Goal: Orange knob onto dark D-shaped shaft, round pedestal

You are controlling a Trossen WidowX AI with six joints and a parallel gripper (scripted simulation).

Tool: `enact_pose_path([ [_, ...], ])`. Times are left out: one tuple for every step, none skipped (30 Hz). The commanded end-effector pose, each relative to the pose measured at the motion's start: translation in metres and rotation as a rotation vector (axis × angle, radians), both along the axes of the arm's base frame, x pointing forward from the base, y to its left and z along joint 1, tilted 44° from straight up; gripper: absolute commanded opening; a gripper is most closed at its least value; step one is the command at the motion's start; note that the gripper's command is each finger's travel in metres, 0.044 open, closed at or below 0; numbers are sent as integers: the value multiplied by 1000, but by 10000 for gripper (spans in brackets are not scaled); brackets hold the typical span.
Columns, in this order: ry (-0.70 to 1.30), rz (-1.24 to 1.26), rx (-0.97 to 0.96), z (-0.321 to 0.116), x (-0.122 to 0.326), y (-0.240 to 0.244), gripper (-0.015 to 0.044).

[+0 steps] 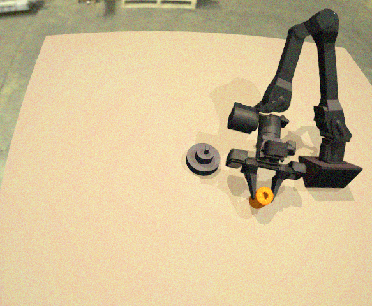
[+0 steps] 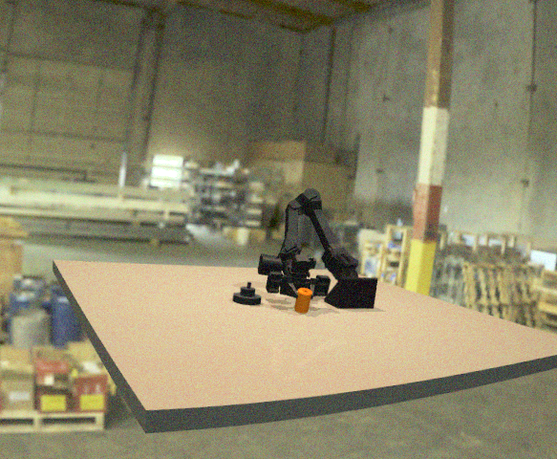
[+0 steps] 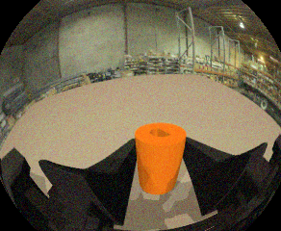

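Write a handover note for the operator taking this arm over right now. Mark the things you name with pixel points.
Gripper [image 1: 263, 197] [image 2: 303, 298] [image 3: 159, 141]: shut on the orange knob [image 1: 264, 196] [image 2: 302, 300] [image 3: 160, 161], which stands close to upright, holed end up.
Round pedestal [image 1: 192, 157] [image 2: 246, 297]: on the table beside the arm, its dark shaft [image 1: 207, 150] [image 2: 248, 285] bare.
Done: knob grasped.
Left: carry it over the shaft, match the flat sides, push it fully down, let go.
Caution: the shaft's flat side can't be made out, so some turning may be needed.

The place looks like a warehouse. Stacked wooden pallets [image 2: 495, 286] stand at the right, and boxes [image 2: 53, 385] sit on a pallet [image 2: 36, 421] at the near left. Tall bare walls [image 2: 392, 123] rise behind.
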State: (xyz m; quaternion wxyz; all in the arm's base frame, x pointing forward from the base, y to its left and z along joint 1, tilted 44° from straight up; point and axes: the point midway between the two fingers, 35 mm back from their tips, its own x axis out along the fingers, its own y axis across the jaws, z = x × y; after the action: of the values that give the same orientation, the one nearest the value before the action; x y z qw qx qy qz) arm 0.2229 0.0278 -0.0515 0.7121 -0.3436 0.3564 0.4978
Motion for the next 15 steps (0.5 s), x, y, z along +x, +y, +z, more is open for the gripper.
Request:
enact_pose_path([
  [-14, 10, 75, 0, -4, -4, 181],
  [-12, 9, 69, 0, -4, -3, 181],
  [-9, 7, 55, 0, -4, -3, 181],
  [-4, 4, 35, 1, -3, -2, 181],
  [-2, 3, 28, 2, -4, -3, 181],
  [-2, 3, 26, 2, -4, -3, 181],
  [-7, 8, 38, 1, -3, -2, 207],
  [-7, 8, 38, 1, -3, -2, 233],
  [-7, 8, 38, 1, -3, -2, 259],
  [-7, 8, 38, 1, -3, -2, 260],
  [-7, 8, 38, 1, -3, -2, 260],
  [-7, 8, 38, 1, -3, -2, 260],
  [-7, 8, 38, 1, -3, -2, 260],
  [-7, 8, 38, 1, -3, -2, 260],
  [-7, 8, 38, 1, -3, -2, 260],
])
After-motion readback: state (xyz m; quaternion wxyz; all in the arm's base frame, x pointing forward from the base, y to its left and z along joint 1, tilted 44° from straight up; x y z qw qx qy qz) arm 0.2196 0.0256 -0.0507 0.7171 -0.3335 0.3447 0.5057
